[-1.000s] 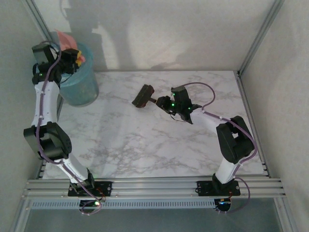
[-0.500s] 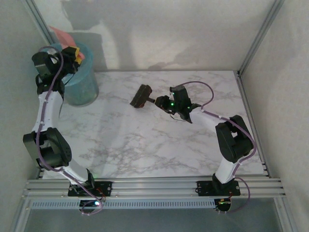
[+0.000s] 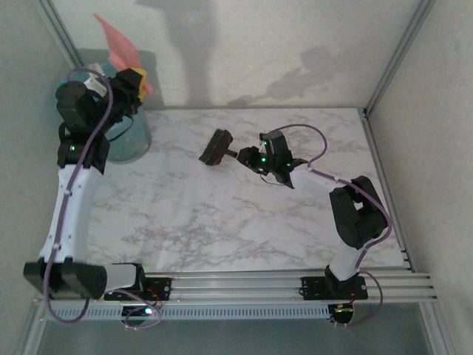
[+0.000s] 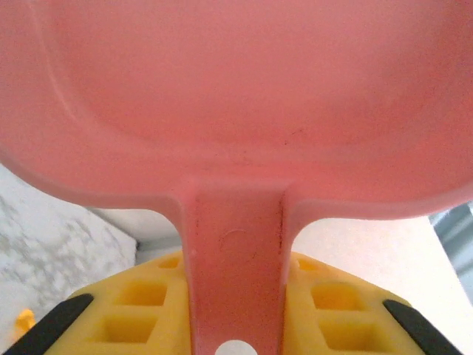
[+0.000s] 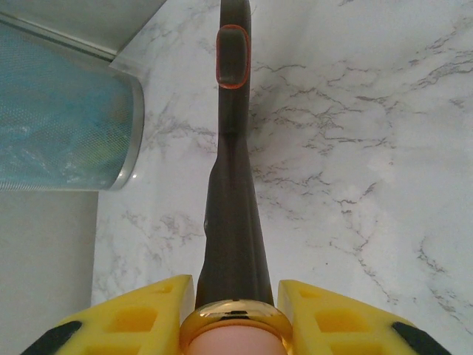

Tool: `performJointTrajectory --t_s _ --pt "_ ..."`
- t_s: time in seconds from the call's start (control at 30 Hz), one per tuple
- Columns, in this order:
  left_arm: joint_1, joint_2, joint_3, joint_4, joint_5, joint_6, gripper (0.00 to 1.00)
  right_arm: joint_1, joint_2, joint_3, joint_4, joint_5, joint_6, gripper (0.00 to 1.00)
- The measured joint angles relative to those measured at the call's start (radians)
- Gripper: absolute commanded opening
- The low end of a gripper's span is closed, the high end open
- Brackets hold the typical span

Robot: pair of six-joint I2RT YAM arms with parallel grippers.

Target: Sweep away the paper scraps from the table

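While I watch from above, the left gripper [image 3: 131,81] is raised at the back left corner, clamped on the handle of a pink dustpan [image 3: 120,46] that tilts above the blue mesh bin [image 3: 131,142]. On the left wrist camera the handle runs between the yellow fingers [image 4: 336,307]. The right gripper [image 3: 249,156] is closed around the handle of a dark brush [image 3: 216,148], whose head rests mid-table [image 3: 222,214]. One orange-yellow piece of something shows beside the marble; I cannot tell what it is or whether it lies on anything
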Motion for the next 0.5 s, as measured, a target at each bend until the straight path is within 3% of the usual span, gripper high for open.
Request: performJointTrajectory --t_s 0.27,0.5 --pt "-0.250 -0.213 -0.277 -0.077 -0.163 0.141 0.00 0.003 -0.120 -0.087 -0.011 0.100 -0.025 0.00" --pt "-0.520 -0.186 -0.527 -0.227 -0.349 0.227 0.00 -0.009 -0.340 -0.215 -0.016 0.248 -0.041 0.00"
